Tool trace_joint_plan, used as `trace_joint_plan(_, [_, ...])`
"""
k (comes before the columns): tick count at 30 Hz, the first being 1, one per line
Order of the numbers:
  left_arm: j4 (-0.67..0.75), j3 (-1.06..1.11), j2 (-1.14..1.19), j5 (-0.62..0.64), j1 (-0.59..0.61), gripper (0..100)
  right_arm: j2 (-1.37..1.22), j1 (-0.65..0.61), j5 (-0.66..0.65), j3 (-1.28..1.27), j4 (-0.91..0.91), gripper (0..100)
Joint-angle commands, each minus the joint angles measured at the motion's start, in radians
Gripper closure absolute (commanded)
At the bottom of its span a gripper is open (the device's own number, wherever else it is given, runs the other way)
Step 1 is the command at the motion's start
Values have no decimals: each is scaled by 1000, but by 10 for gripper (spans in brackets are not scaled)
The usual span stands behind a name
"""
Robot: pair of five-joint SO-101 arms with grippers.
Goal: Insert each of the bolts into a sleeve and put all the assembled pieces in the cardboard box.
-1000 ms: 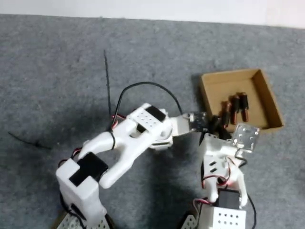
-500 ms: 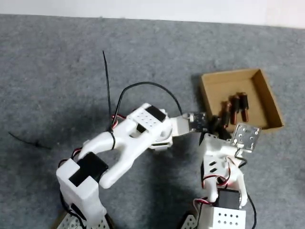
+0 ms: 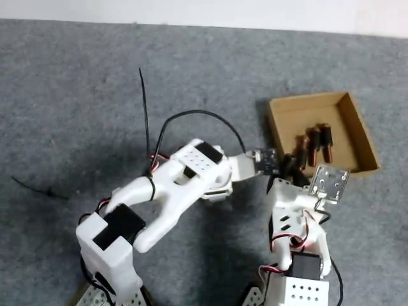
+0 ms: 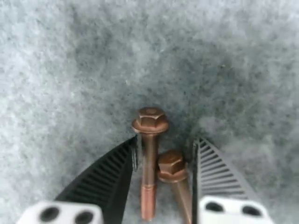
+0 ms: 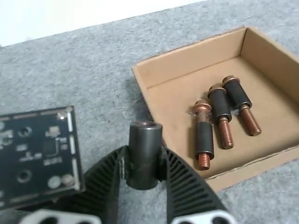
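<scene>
Your brown cardboard box [image 5: 187,63] holds 3 sleeved copper bolts [image 5: 220,103]; right claw [image 5: 143,161] pinches a black cylindrical sleeve [image 5: 144,144], left claw [image 4: 164,142] spread around 2 bare copper bolts [image 4: 149,123].

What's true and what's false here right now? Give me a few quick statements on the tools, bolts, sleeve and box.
1. The right tool is shut on an upright dark sleeve. True.
2. The cardboard box holds two assembled pieces. False: three lie in it.
3. Two bolts without sleeves sit between the fingers of the left tool. True.
4. A bolt already sticks out of the held sleeve. False: its top opening shows empty.
5. The box lies tipped on its side. False: it sits flat, open side up.
</scene>
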State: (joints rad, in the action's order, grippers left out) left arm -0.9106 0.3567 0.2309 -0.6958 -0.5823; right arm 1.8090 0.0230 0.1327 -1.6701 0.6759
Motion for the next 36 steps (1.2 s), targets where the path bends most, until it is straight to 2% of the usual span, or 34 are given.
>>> trace_joint_plan(1, [20, -15, -1, 8, -33, 812, 13, 10, 0, -45, -5, 995])
trace_joint_plan(28, [18, -79, 22, 8, -15, 812, 13, 12, 0, -45, -5, 995])
trace_joint_plan(30, [15, -88, 71, 3, -12, 842, 13, 12, 0, -45, -5, 995])
trace_joint_plan(34, [-57, -170, 137, -26, -15, 983, 13, 12, 0, -45, -5, 995])
trace_joint_plan(36, [-98, -209, 156, -26, -13, 990, 13, 12, 0, -45, -5, 995])
